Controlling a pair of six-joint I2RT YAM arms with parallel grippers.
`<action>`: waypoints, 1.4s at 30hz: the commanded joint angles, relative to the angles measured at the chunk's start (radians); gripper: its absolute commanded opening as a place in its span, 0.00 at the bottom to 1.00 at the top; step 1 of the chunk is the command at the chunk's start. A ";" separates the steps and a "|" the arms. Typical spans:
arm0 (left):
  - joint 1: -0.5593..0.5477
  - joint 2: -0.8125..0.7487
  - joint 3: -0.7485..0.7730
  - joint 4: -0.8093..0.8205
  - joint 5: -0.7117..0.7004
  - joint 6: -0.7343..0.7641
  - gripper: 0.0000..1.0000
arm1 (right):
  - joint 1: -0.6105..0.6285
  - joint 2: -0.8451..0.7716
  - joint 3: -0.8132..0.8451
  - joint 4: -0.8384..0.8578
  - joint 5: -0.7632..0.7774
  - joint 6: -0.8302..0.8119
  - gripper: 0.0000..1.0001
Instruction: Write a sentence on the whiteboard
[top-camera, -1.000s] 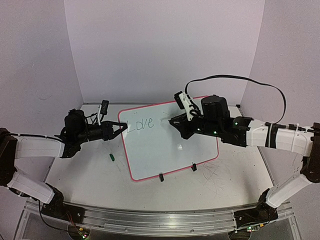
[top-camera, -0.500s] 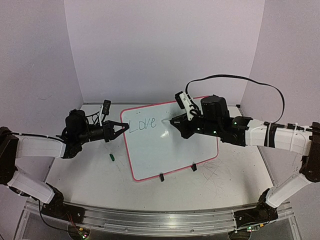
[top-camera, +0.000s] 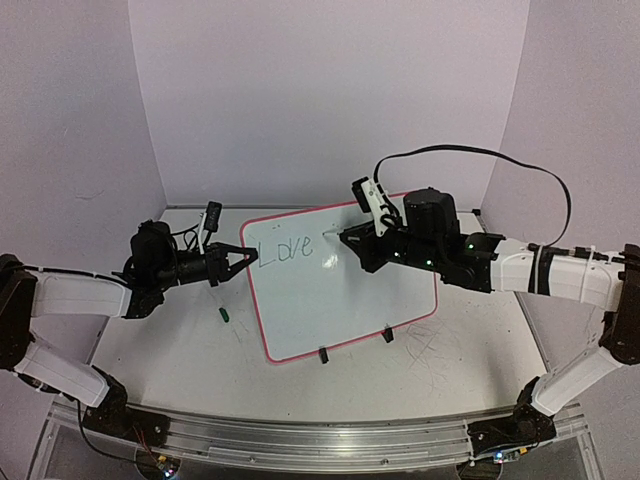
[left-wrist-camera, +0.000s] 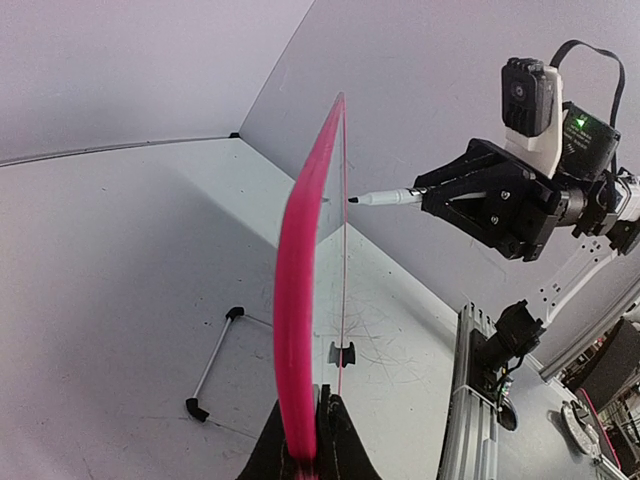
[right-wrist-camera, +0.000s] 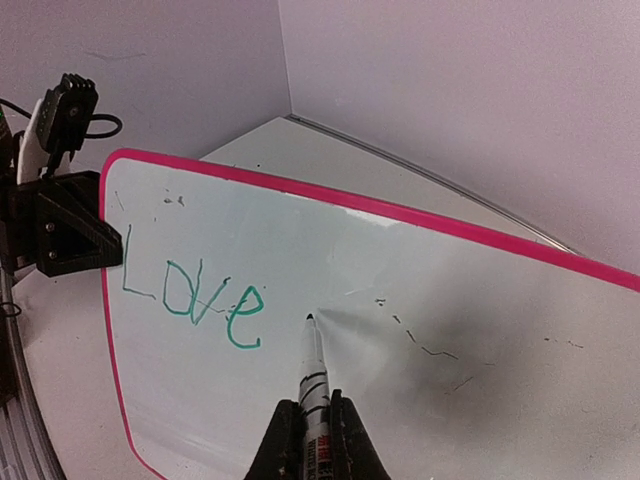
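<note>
**Marker Tip Stood Just Past "Love" on the Held Board**

The whiteboard (top-camera: 340, 290) stood in the middle of the table (top-camera: 160, 350), between the two arms. Its long axis ran left to right, skewed a little, and the edge with the two black clips (top-camera: 323, 354) was at the bottom. The left gripper (top-camera: 245, 256) was clamped on the pink rim at the board's left end. In the left wrist view its fingers (left-wrist-camera: 335, 445) pinched that rim, and the board (left-wrist-camera: 300, 300) showed edge-on, stretching away from them.

The sentence (right-wrist-camera: 195, 300) so far read only "Love" in green. It sat near the board's upper left corner and ran along the long axis towards the right.

The right gripper (top-camera: 350, 238) was closed around a marker (right-wrist-camera: 315, 370). The marker's long axis pointed left across the board, with its tip just right of the "e". The tip was at the surface, though actual contact could not be made out.

A small green object (top-camera: 224, 314) lay on the table just left of the board. Grey scribble marks (top-camera: 430, 345) showed on the tabletop near its right corner.
</note>
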 joint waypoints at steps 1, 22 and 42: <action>-0.006 -0.013 -0.030 -0.014 -0.058 0.101 0.00 | -0.006 -0.002 0.000 0.041 0.017 0.005 0.00; -0.004 -0.023 -0.040 -0.022 -0.069 0.085 0.00 | -0.006 -0.051 -0.030 0.027 -0.025 -0.034 0.00; -0.004 -0.012 -0.036 -0.025 -0.064 0.072 0.00 | -0.007 -0.052 -0.036 0.027 -0.025 -0.035 0.00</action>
